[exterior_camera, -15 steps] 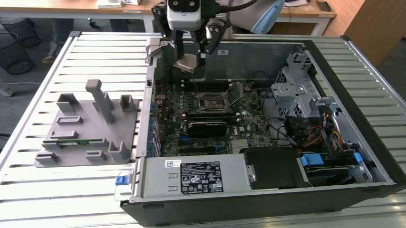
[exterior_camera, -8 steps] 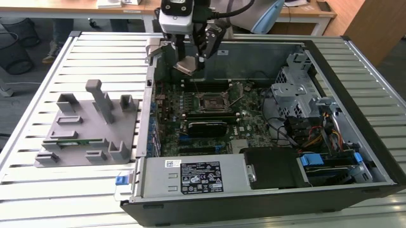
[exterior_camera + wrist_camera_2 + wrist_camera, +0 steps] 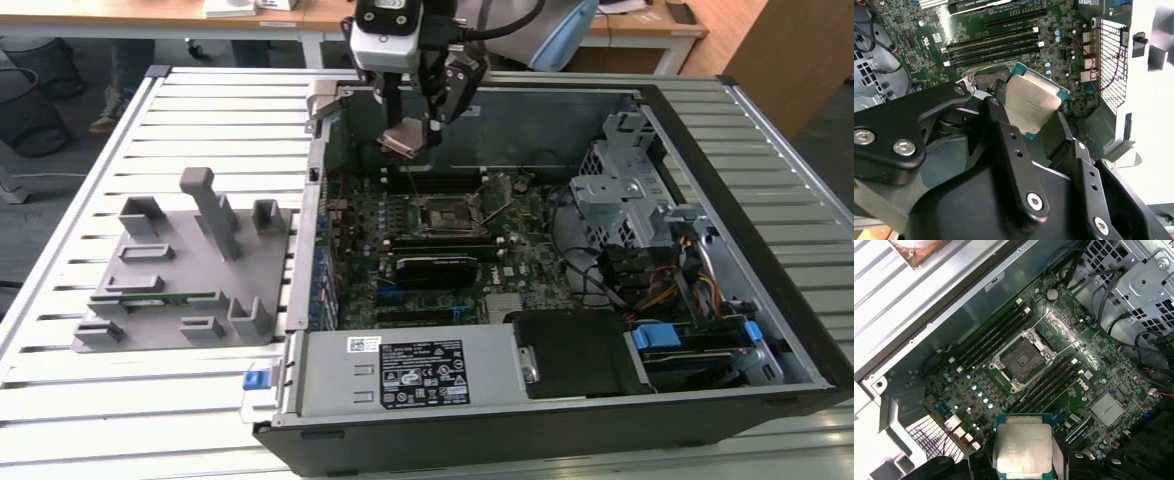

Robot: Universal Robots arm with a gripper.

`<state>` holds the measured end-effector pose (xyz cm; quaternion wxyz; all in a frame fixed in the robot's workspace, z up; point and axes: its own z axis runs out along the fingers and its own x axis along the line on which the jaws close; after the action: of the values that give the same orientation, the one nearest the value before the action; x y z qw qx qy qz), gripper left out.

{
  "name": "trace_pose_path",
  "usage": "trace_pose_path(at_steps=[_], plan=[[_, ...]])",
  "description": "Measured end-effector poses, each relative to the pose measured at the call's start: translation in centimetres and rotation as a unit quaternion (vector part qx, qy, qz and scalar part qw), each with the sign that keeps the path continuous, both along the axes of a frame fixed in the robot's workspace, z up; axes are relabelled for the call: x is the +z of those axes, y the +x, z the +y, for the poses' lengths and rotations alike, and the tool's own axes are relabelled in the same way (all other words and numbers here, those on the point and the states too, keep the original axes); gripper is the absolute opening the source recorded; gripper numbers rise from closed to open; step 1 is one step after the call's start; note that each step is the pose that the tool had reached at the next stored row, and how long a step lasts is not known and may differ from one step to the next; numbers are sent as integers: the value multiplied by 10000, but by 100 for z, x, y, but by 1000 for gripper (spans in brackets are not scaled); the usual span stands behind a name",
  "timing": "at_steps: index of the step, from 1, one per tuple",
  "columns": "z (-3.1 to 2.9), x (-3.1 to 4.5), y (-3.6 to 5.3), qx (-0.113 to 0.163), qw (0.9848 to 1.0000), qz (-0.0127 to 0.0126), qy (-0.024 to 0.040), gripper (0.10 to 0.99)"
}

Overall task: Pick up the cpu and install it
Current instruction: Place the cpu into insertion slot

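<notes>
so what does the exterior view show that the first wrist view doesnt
The exterior view adds the grey holder with a memory stick in it and the power supply. The first wrist view adds the round coin cell on the motherboard. Shared: the cpu held in the jaws and the open, empty socket.

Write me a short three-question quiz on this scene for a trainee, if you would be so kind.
1. True or false: the cpu is already seated in the socket.
2. The gripper holds: A nothing; B the cpu; C a fan.
3. In the exterior view, on which side of the computer case does the grey fixture stand?
Key: 1 false; 2 B; 3 the exterior view's left.
</notes>
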<state>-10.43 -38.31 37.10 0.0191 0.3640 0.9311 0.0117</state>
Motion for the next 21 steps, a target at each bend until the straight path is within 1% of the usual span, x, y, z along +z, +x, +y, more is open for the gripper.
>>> trace_pose_path(at_steps=[5,7,10,13,15,17,18,21], plan=[[33,-28,81,-76,10000,0,0,525],[41,-39,97,-139,9999,0,-2,525],[42,-56,99,-348,9994,0,-10,525],[42,-74,99,-581,9983,0,-17,525],[41,-88,99,-752,9972,0,-20,525],[41,-103,99,-934,9956,0,-20,525],[42,-120,99,-1149,9934,-2,-21,525],[42,-137,99,-1411,9900,-2,-21,525]])
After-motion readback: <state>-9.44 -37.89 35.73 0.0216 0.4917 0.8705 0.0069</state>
